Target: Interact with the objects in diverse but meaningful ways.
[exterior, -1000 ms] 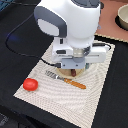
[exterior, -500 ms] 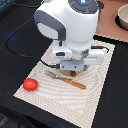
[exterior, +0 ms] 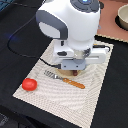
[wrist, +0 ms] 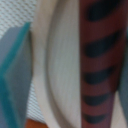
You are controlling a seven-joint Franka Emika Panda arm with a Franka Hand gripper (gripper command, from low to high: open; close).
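**Arm low over plate, sausage under the wrist camera**

The arm (exterior: 70, 30) sits low at the centre of the exterior view, over the mat (exterior: 65, 97). The plate (exterior: 64, 74) is almost wholly covered by the wrist; only its near edge shows. The fork (exterior: 65, 80) lies just in front of it, and the tomato (exterior: 29, 84) rests well apart at the lower left. A pot (exterior: 123, 17) stands at the upper right, off the mat.

In the wrist view the sausage (wrist: 100, 65) fills the right half, lying on the plate (wrist: 62, 70). The blur suggests very close range.

The fingers show only at the left and right edges of the wrist view; whether they are spread or pinching the sausage cannot be told.

Risks:
- Further descent could press the plate into the surface.
- An off-centre grip could roll the round sausage off the plate.
- A sideways move could drag the plate into the fork.
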